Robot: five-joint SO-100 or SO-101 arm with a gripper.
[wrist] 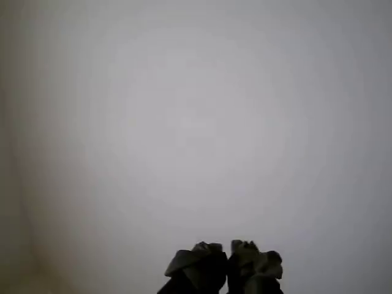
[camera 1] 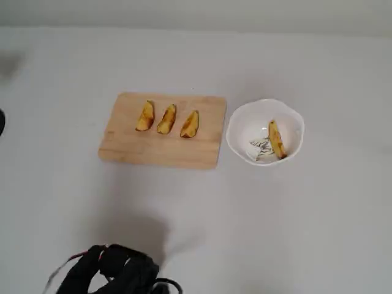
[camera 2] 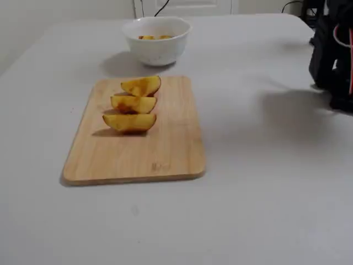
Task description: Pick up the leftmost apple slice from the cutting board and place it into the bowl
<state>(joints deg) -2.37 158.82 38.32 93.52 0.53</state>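
Note:
A golden apple slice (camera 1: 276,139) with a reddish skin edge lies inside the white scalloped bowl (camera 1: 236,125), right of the cutting board (camera 1: 153,150) in the overhead view. It shows as a yellow patch (camera 2: 154,37) in the bowl (camera 2: 157,52) in the fixed view. Three similar yellow slices (camera 1: 166,119) stand in a row on the board (camera 2: 143,160). My gripper (wrist: 228,260) is shut and empty, its fingertips together over bare table. The arm (camera 1: 113,272) is folded back at the near table edge, far from board and bowl.
The table is plain pale grey. The arm's black body (camera 2: 333,55) with red wires stands at the right edge of the fixed view. A dark object (camera 1: 2,122) sits at the left edge of the overhead view.

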